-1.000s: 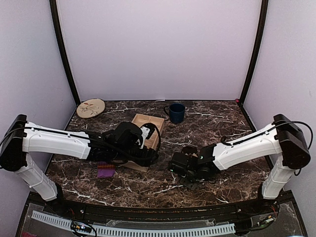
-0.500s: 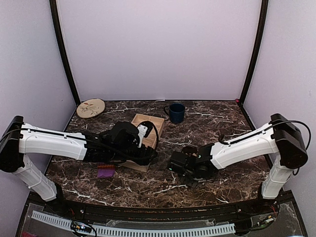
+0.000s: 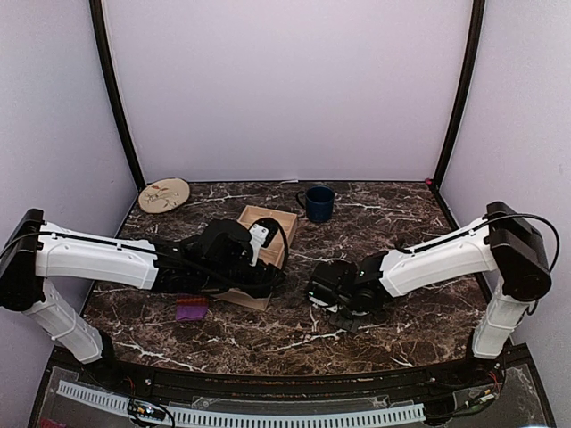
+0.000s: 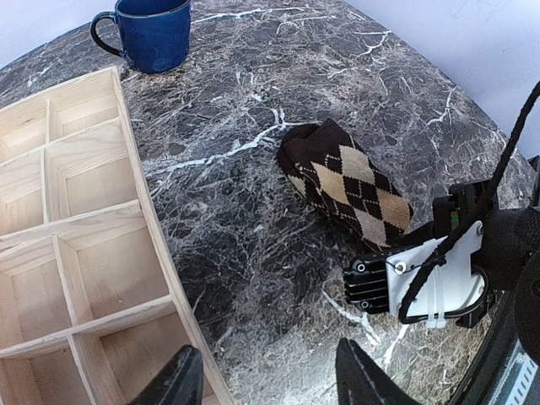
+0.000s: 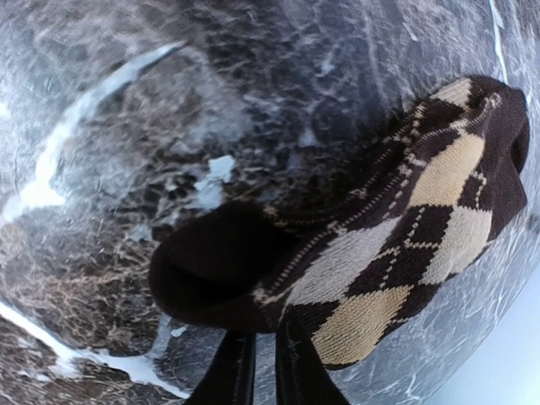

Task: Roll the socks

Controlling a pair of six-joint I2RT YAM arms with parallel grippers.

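When looking down at the table point(image 3: 401, 223), find the box point(image 4: 84, 253) beside the left gripper point(image 4: 270, 371): spread wide, holding nothing, likely waiting its turn. Find the right gripper point(image 5: 263, 348) pressed nearly together, pinching the brown sock point(image 5: 396, 253) by its edge on the table, likely to start the roll. See the purple sock point(image 3: 191, 309) lying flat near the box.

Apart from my white arms point(image 3: 98, 259), I see a dark brown sock point(image 5: 380, 270) with tan and cream argyle diamonds, a purple sock point(image 3: 191, 309), a navy mug point(image 4: 152, 34), a pale wooden box point(image 4: 101, 270) and a white-veined dark marble table point(image 4: 253, 93).
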